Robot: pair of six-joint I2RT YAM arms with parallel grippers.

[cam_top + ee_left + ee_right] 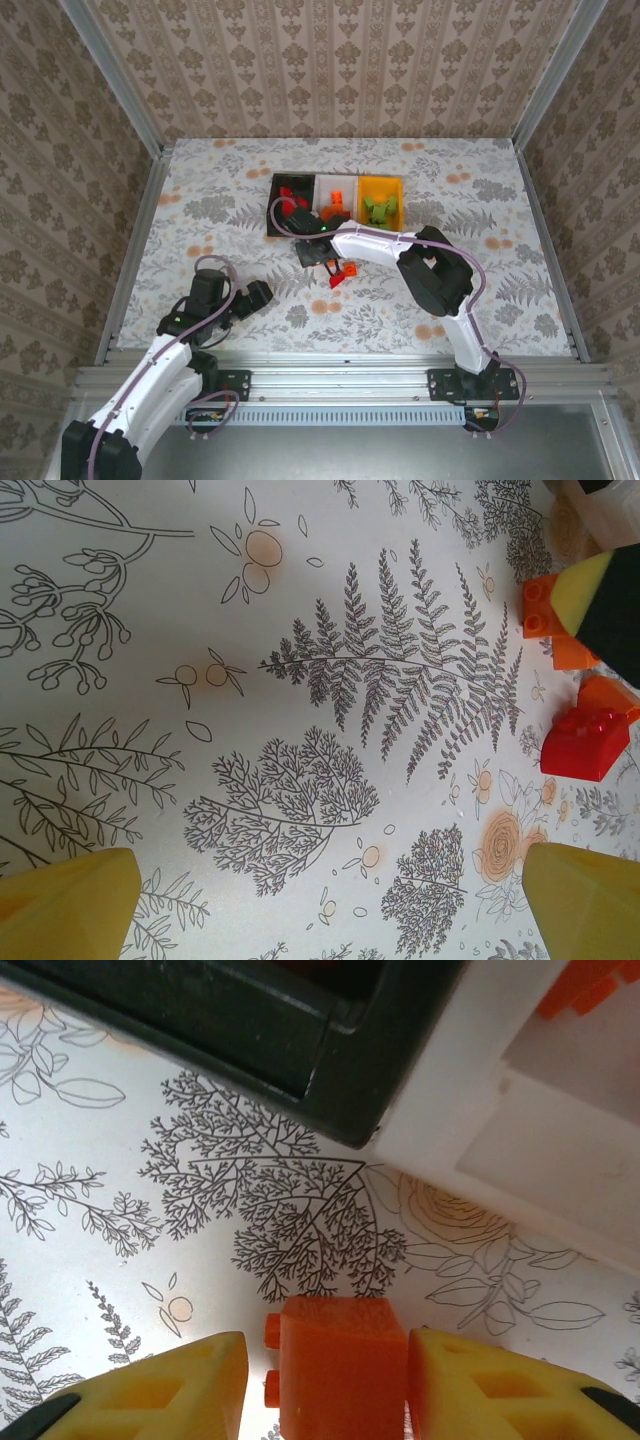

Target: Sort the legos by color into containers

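Right claw, from above: hangs low over the floral-print table, just in front of the black rectangular plastic bin; grip not readable from up here. Next along, side by side in a row, a white plastic bin and an orange-yellow plastic bin, holding red, orange and light green bricks in that order. Left claw well apart, nearer the bases.

From the left wrist: left claw spread wide and empty over bare print. Off to the right, a loose red plastic brick near some loose orange bricks.

From the right wrist: right claw about half open on a small orange plastic brick, blocky and matt, two studs poking out on its left side. Close over the table near the black bin's corner; lifted or resting, cannot tell.

Risks, as a judgement: smooth sides, so could twist or slip on the lift. Black wall nearest, so could clip that rim or land among the reds instead of in the white bin.
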